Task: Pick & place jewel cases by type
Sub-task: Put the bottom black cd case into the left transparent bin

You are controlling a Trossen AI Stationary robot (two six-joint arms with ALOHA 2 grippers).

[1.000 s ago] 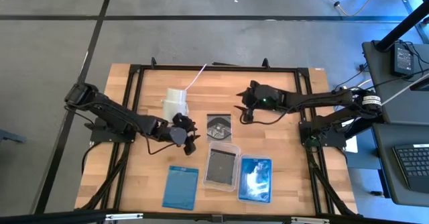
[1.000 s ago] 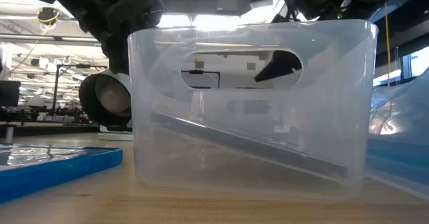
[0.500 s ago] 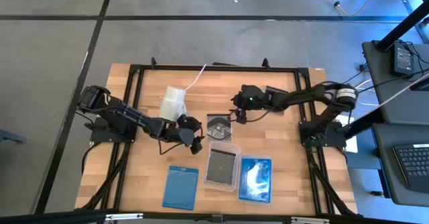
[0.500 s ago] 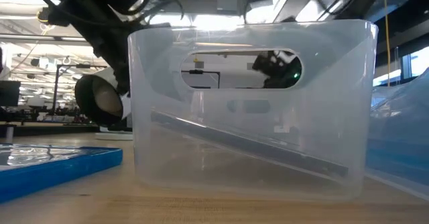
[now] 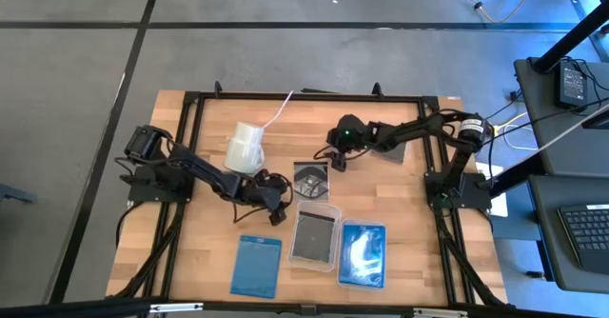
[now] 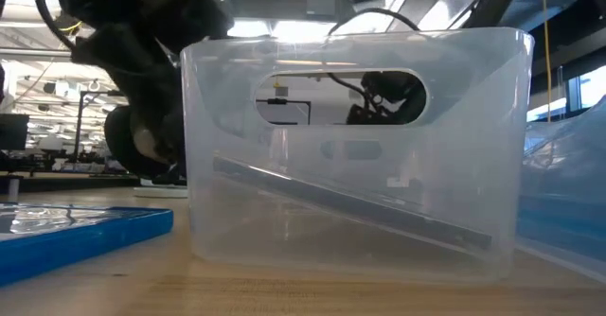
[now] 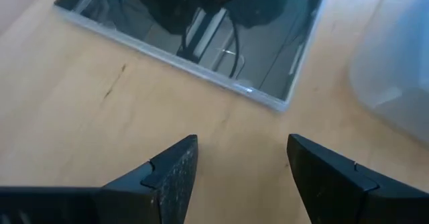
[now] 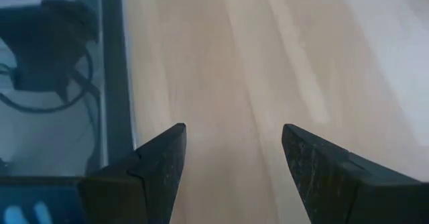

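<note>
in clear tray [image 5: 317,208]: dark jewel case [image 5: 315,235] | blue tray [image 5: 363,254]: blue case [image 5: 361,248]

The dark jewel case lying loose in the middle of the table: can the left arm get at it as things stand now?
Probably yes. The left gripper is open and empty, close beside the dark jewel case, with only bare table between them. The right gripper hovers at its opposite corner and could crowd it.
</note>
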